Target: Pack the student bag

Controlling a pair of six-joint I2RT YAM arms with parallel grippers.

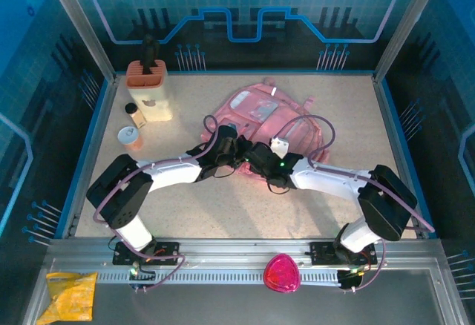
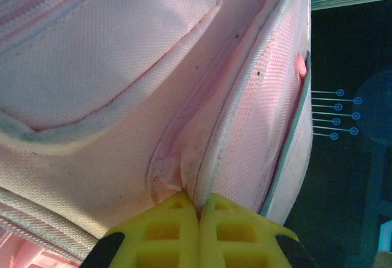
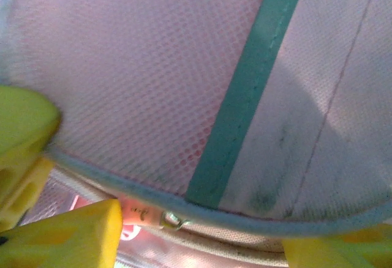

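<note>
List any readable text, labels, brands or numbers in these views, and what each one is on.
None can be read.
student bag: no print legible from overhead or in either wrist view; its white tab is too small to read.
cream holder: dark mark on its face, too small to tell.
yellow packet: no legible print.
back wall: gear and circuit-line graphics, no words.

I have the left arm [image 1: 174, 173] and right arm [image 1: 334, 180] both bent inward, wrists nearly meeting mid-table. The left gripper [image 2: 199, 210] has its yellow fingers pressed together, pinching a fold of the student bag [image 2: 184, 158]. The right gripper [image 3: 202, 243] has its fingers spread wide.
</note>
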